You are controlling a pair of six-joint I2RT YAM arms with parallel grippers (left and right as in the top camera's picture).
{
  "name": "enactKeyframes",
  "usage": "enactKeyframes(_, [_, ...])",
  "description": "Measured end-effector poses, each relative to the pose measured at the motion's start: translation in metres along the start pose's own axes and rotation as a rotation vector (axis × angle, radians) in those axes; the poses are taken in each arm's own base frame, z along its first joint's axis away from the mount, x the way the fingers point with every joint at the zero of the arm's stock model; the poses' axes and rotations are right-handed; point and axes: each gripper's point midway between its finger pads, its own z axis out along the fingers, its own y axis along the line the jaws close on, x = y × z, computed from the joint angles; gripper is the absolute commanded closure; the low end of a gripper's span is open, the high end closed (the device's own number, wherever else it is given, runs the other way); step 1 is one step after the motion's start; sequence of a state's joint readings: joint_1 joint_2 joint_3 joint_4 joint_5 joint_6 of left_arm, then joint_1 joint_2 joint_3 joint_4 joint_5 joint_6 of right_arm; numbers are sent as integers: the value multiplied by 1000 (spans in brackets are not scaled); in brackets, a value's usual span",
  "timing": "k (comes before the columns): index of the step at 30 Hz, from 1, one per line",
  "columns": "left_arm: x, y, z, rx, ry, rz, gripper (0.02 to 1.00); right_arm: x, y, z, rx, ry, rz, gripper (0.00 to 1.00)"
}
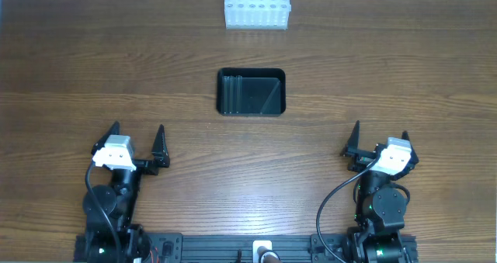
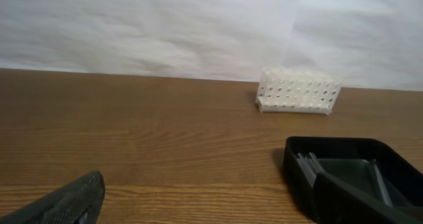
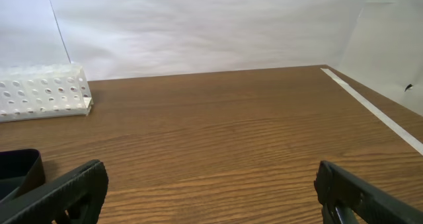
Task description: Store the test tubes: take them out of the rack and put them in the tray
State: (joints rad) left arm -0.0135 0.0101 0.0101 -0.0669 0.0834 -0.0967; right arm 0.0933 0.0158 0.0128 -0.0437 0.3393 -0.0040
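While parked well apart from black tray (image 1: 220, 92) with left gripper (image 1: 138, 131) and right gripper (image 1: 380, 133) spread wide and empty, inspect white rack (image 1: 257, 11) beyond it for leftovers and pull any straight up, noting clear tubes (image 1: 235, 92) seemingly lying in that tray.

Left hand (image 1: 138, 126) and right hand (image 1: 380, 129) both gape wide.
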Motion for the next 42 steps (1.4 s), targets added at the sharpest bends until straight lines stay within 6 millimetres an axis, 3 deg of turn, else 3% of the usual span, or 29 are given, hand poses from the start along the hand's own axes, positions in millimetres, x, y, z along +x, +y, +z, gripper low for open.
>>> enactKeyframes(19, [0,0,0,0,0,0,18,2,26,-2,-154,10,1,9])
enactKeyframes(42, [0,0,0,0,0,0,18,8,29,-1,-166,33,-4,9])
